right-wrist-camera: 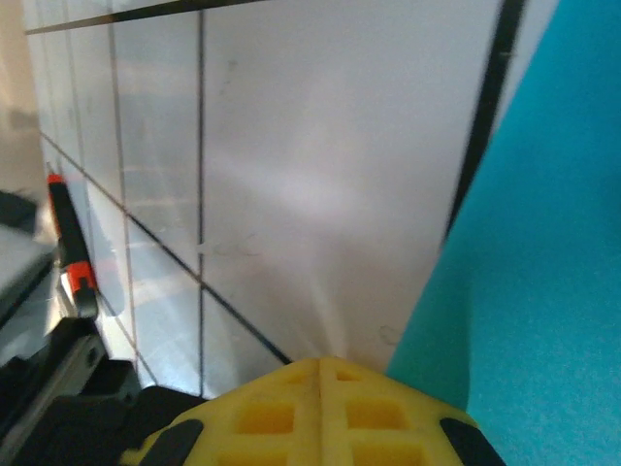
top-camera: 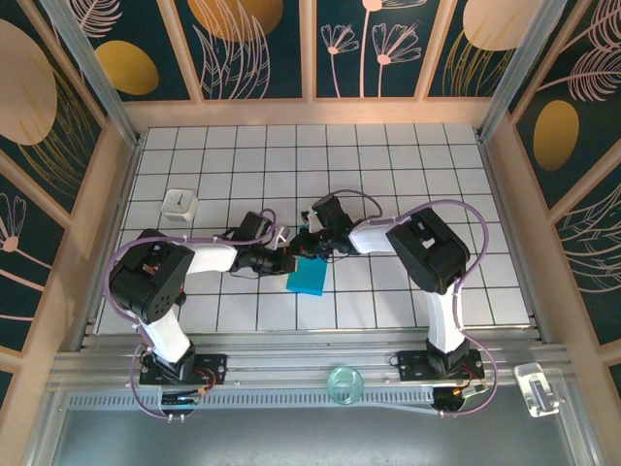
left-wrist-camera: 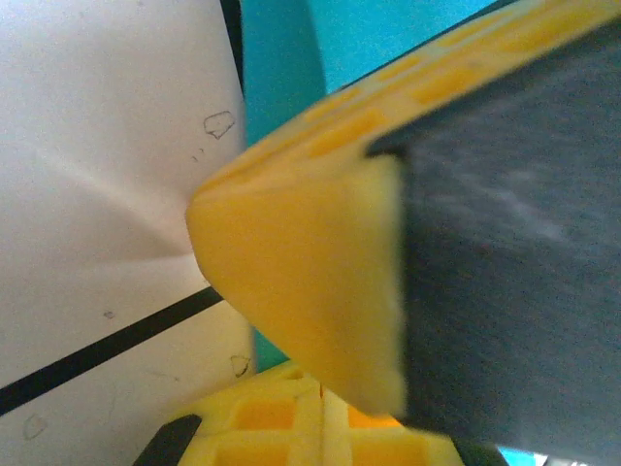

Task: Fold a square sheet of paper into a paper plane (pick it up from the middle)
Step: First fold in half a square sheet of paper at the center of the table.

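The teal-blue sheet of paper (top-camera: 309, 279) lies folded on the white grid table, about one tile wide, mostly in front of both grippers. My left gripper (top-camera: 287, 260) sits at its upper left edge and my right gripper (top-camera: 309, 245) over its upper part, tips almost meeting. In the left wrist view my yellow fingers (left-wrist-camera: 320, 413) are shut, with teal paper (left-wrist-camera: 291, 68) behind them and the right gripper's yellow finger (left-wrist-camera: 301, 262) looming close. In the right wrist view the right gripper (right-wrist-camera: 320, 367) is shut with white tile beyond it, the paper (right-wrist-camera: 543, 252) just to its right.
A small white cube (top-camera: 179, 204) stands at the back left of the table. A round clear cup (top-camera: 343, 383) sits on the front rail between the arm bases, and a clear holder (top-camera: 537, 388) at the front right. Wooden walls frame the table.
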